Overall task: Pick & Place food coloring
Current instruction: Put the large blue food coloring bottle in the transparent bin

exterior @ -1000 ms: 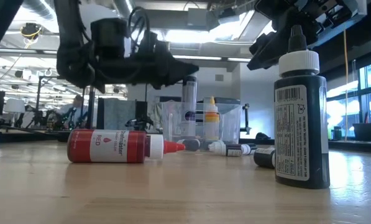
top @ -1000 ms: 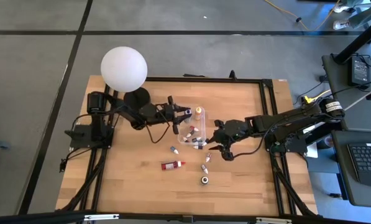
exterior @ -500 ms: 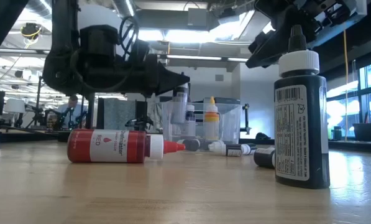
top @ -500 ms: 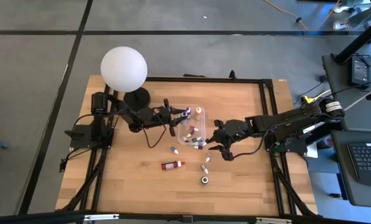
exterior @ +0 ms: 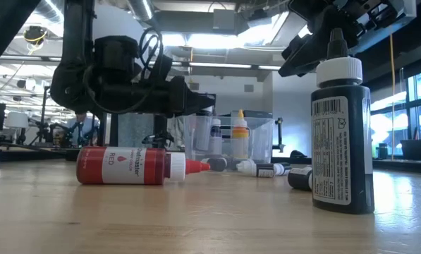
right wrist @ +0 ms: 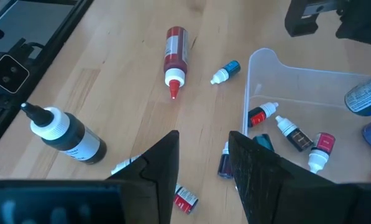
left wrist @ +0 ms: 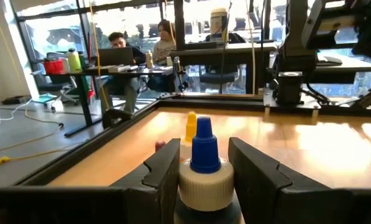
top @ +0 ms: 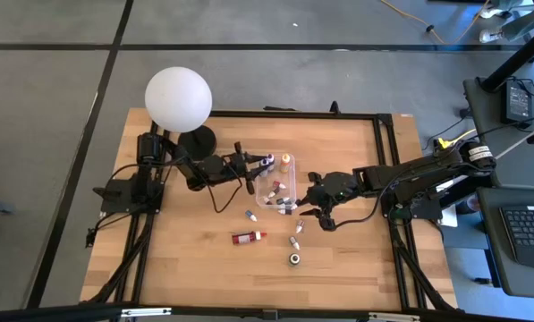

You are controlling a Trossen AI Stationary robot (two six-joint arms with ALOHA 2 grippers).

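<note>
- Nearest the low camera: a dark bottle stands upright on the bench, white shoulder and black nozzle on top. Rigid plastic, probably light and smooth-sided, so a squeeze across the body just under the cap would likely hold best.
- Beside it: a red bottle lies on its side and may roll if nudged; open wood lies all round it.
- Mid-bench: several tiny loose bottles lie near the clear box; a blue one lies just outside its wall. Small and easily flicked away.
- Right pincer: fingers apart with nothing between them, poised over the bottles just outside the box's right wall.
- In the box: small bottles lie flat and a yellow-capped bottle stands upright. The thin wall is the edge to clear.
- Left pincer: at the box's far-left corner, its fingers flank a blue-capped bottle; whether they press it cannot be told.
- Farthest: the white globe lamp crowds the left arm's far side.
</note>
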